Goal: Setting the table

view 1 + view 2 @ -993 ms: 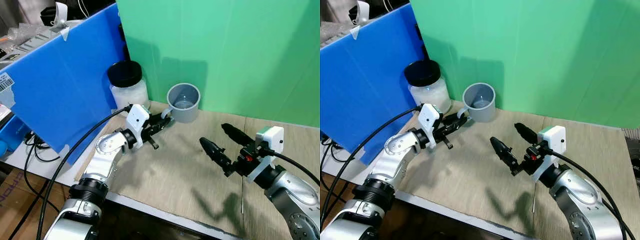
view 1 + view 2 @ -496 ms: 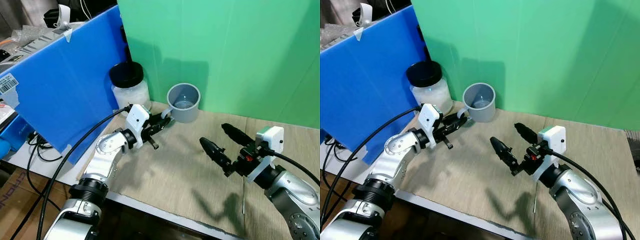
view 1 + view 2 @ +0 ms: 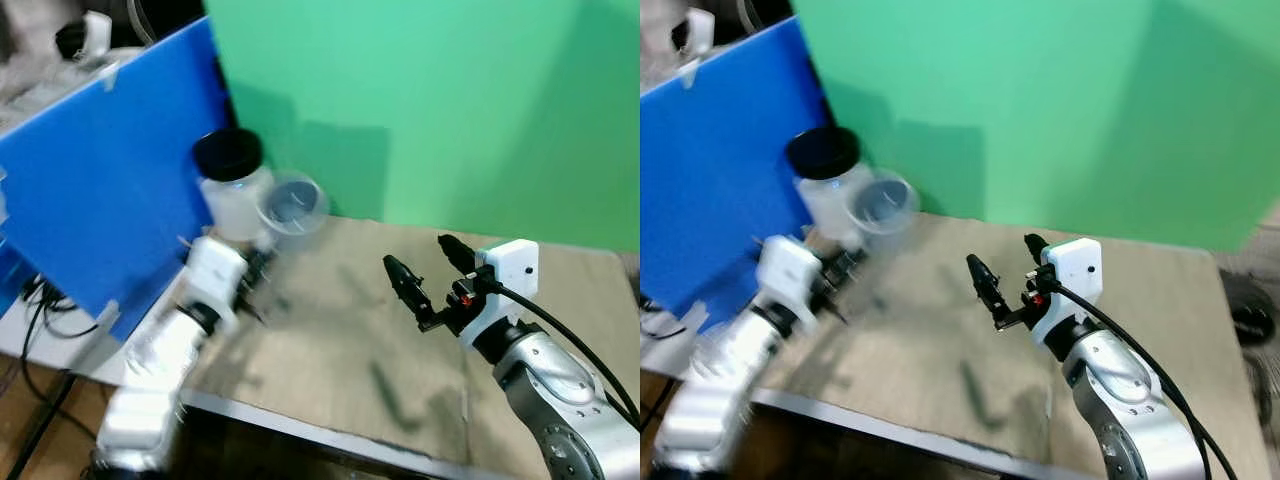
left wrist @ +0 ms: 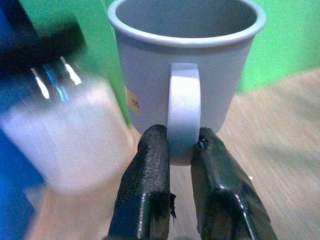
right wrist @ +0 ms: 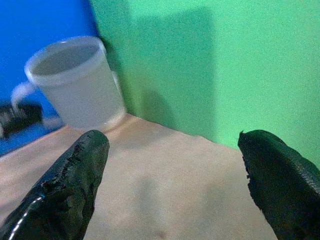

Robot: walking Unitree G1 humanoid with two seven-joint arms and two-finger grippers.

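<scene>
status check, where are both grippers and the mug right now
Left gripper shut on grey mug handle, beside the jar. Right gripper open, over the table. Head views blurred.

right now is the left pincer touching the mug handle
Touching. The left wrist view shows the left pincer with both black fingers pressed against the sides of the grey mug handle, no gap.

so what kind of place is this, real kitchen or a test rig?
Likely a test rig, not a kitchen: a green backdrop board and a blue panel wall in a bare wooden table. Loose cables hang beside it.
</scene>
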